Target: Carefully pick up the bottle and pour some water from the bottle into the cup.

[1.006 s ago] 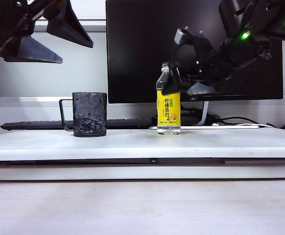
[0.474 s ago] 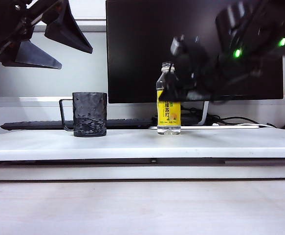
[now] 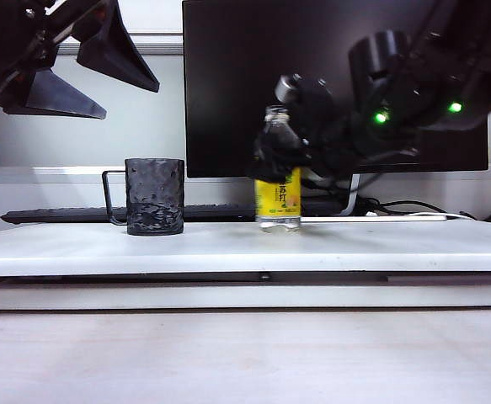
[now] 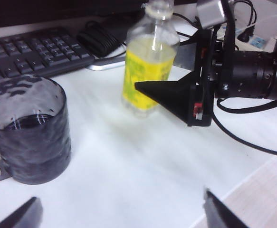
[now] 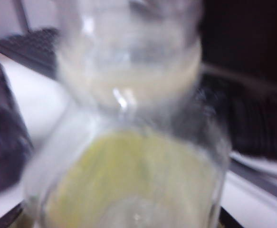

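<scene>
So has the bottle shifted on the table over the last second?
Yes. The bottle has slid left toward the cup, with the open right gripper around it.

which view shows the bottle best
The left wrist view: the bottle is seen almost whole, label and neck, with the right gripper around it. The exterior view has its upper half hidden by that gripper. The right wrist view is a close blur.

1. The bottle [image 3: 278, 198] stands on the white bench [image 3: 245, 244], near its back edge, about midway along.
2. The right tool [image 3: 280, 156] is at the bottle's shoulder, jaws wide.
3. The cup [image 3: 154, 196] stands well apart, toward the bench's left end.
4. The left tool [image 3: 93, 71] hangs high above the left end, jaws spread.
</scene>
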Controlling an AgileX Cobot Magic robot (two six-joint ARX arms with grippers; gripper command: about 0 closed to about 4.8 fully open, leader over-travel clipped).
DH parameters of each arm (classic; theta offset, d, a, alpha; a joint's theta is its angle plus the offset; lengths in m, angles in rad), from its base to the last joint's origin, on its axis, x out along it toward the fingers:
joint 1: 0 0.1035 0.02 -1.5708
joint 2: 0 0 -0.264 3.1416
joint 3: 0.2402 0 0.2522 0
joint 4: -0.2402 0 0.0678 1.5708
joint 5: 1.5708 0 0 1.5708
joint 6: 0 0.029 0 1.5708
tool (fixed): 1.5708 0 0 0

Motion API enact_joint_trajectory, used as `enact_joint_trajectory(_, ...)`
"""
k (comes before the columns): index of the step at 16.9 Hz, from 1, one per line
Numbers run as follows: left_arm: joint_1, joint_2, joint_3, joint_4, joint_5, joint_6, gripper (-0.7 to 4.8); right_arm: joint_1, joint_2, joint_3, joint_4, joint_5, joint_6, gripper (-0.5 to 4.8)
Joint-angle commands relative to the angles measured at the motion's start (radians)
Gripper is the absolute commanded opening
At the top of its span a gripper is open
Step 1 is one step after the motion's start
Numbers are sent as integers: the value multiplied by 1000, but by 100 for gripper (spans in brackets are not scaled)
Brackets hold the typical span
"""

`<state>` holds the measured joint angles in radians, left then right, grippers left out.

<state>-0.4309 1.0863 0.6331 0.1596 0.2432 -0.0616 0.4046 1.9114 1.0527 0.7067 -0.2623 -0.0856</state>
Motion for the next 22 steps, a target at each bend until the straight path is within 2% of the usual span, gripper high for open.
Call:
enact_joint_trajectory(1, 2, -2, 1, -23, 4, -1, 479, 9, -4, 12, 21, 28, 7, 479)
enact_joint_trajectory(5, 2, -2, 1, -35, 5, -2, 479, 9, -4, 12, -54, 28, 8, 468)
enact_joint_trajectory(9, 1, -2, 1, -36, 5, -2, 479, 9, -5, 12, -74, 12, 11, 208)
enact_joint_trajectory(14, 2, -2, 1, -61, 4, -1, 479, 10, -35, 12, -68, -6, 11, 200)
enact_joint_trajectory(20, 1, -2, 2, -46, 7, -2, 479, 12, -232, 13, -83, -6, 0, 202)
enact_joint_trajectory(22, 1, -3, 2, -46, 7, -2, 479, 19, -277, 13, -113, -2, -82, 202)
